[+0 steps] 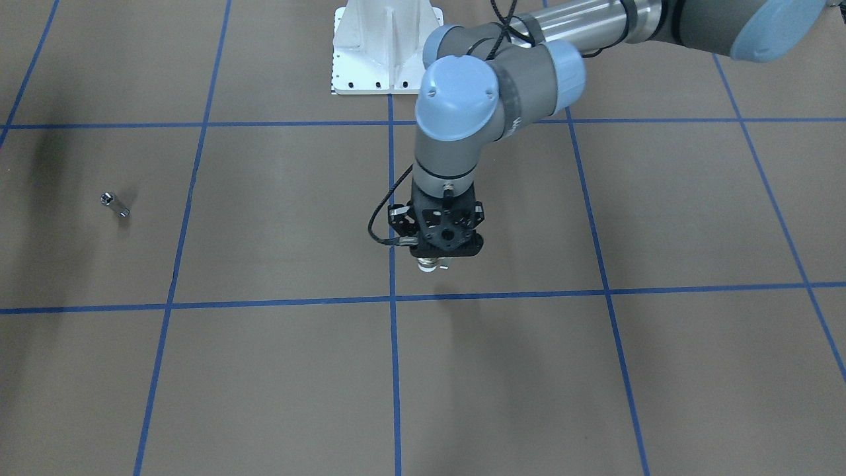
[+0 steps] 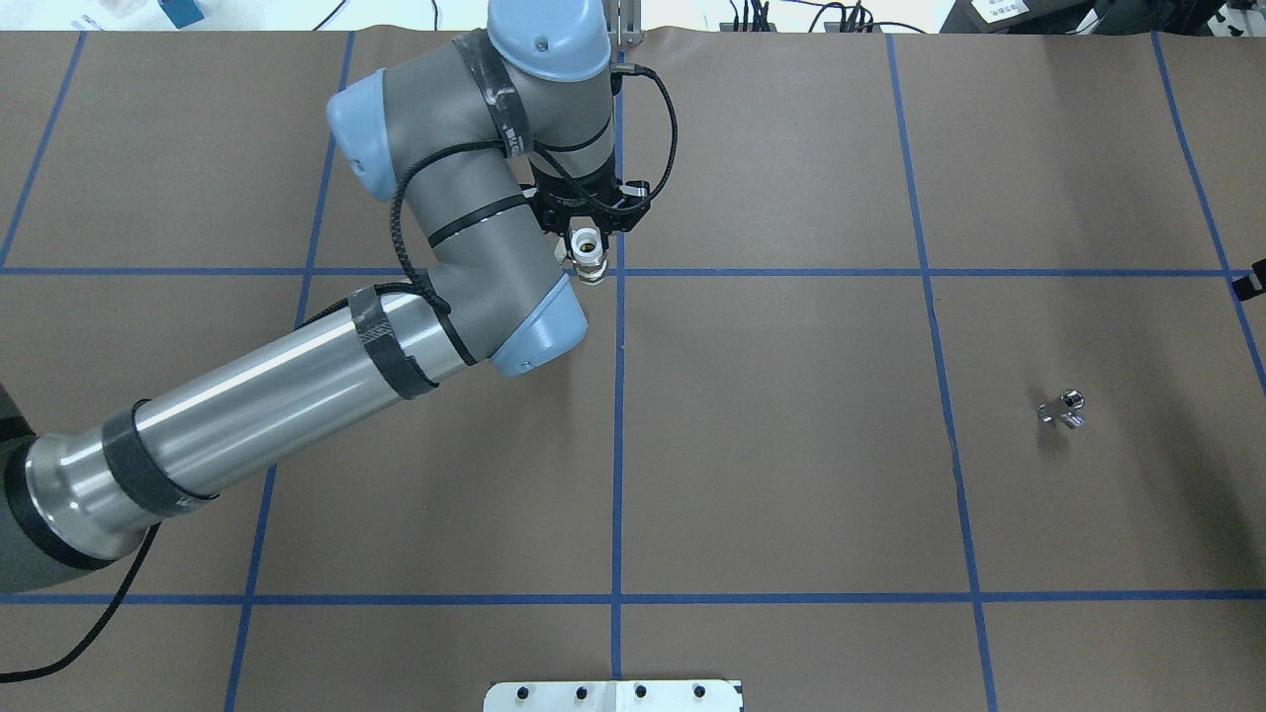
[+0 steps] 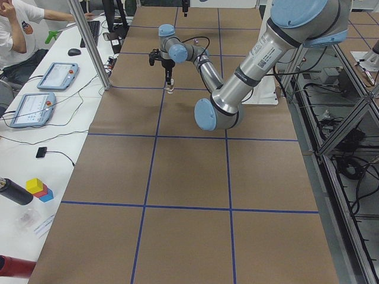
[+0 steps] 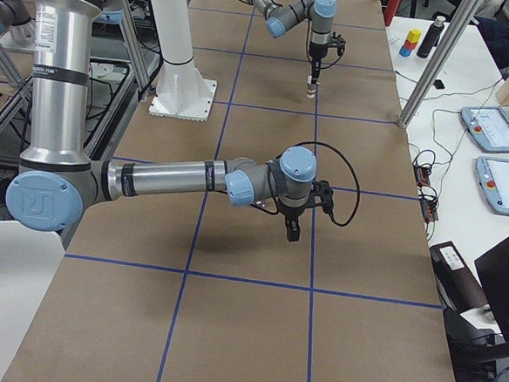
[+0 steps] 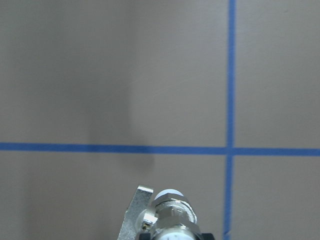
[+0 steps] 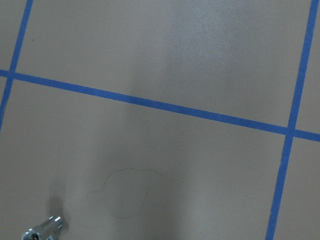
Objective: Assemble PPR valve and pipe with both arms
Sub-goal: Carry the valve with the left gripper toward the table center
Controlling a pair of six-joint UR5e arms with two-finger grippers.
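My left gripper (image 2: 587, 240) hangs over the table's middle, near a crossing of blue tape lines, and is shut on the PPR valve (image 2: 591, 259). The valve's white ring end and brass-silver body point down below the fingers, a little above the paper; it also shows in the front view (image 1: 430, 266) and the left wrist view (image 5: 171, 212). The pipe (image 2: 1063, 408), a short shiny silver cylinder, lies alone on the paper on my right side; it also shows in the front view (image 1: 114, 205) and the right wrist view (image 6: 42, 231). My right gripper (image 4: 293, 232) hovers above the table; I cannot tell whether it is open.
Brown paper with a blue tape grid covers the table. The white pedestal base (image 1: 386, 46) stands at my edge. Metal posts (image 4: 434, 64), tablets (image 3: 56, 75) and a seated operator (image 3: 15, 35) are along the far side.
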